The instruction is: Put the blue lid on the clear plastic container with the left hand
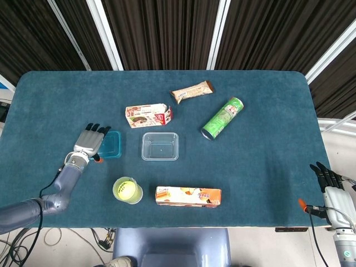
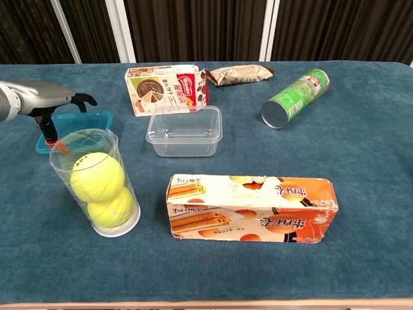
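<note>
The blue lid (image 1: 110, 146) (image 2: 76, 123) lies on the table left of the clear plastic container (image 1: 160, 146) (image 2: 185, 131), which stands empty and uncovered. My left hand (image 1: 89, 142) (image 2: 40, 106) is at the lid's left edge with its fingers stretched out and apart. Its thumb hangs at the lid's near-left corner. My left hand holds the lid. My right hand (image 1: 332, 188) hangs beyond the table's right front corner, fingers extended and empty.
A clear tube of tennis balls (image 1: 127, 190) (image 2: 98, 183) stands just in front of the lid. An orange biscuit box (image 2: 251, 208) lies in front of the container, a red-and-white box (image 2: 166, 88) behind it. A snack bar (image 1: 192, 92) and a green can (image 1: 222, 118) lie further right.
</note>
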Robot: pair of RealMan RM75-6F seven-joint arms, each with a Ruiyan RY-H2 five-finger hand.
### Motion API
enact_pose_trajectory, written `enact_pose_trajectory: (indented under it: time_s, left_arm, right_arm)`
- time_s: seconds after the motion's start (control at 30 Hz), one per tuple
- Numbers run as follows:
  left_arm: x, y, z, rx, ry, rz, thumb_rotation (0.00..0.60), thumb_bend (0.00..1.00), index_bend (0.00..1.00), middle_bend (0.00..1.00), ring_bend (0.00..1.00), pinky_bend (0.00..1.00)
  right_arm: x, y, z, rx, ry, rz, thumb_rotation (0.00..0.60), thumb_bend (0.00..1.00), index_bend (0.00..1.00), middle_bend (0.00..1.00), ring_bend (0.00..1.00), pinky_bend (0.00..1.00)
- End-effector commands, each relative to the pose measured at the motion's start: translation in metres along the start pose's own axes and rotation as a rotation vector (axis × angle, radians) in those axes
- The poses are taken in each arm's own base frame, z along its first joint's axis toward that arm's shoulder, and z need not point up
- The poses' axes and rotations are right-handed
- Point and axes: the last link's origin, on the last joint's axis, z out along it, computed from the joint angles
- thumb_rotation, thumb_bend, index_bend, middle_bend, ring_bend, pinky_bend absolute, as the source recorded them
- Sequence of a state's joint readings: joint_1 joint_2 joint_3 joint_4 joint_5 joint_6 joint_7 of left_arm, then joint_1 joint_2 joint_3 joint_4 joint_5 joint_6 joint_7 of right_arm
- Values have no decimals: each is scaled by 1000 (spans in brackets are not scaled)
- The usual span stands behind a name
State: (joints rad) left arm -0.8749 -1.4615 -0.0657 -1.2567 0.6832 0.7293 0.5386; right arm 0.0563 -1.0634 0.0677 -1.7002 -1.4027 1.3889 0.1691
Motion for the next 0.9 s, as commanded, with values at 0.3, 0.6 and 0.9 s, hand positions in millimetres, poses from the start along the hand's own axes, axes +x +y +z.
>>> enact_pose_trajectory:
  time_s: [0.3,0.6,0.9]
  left_arm:
    - [58,0,-24,-46,55,-57,600,309,77,330,0,0]
    - [106,29,-40,-115,67,-65,600,309,86,331,0,0]
    - [126,75,-34,-157,48,-45,600,307,90,330,0,0]
  right_arm:
    - [1,0,0,-6,6,7,600,291,96,0,0,0]
    - [1,1,0,-10,8,12,600,291,96,0,0,0]
    - [1,1,0,-9,11,3,600,292,96,0,0,0]
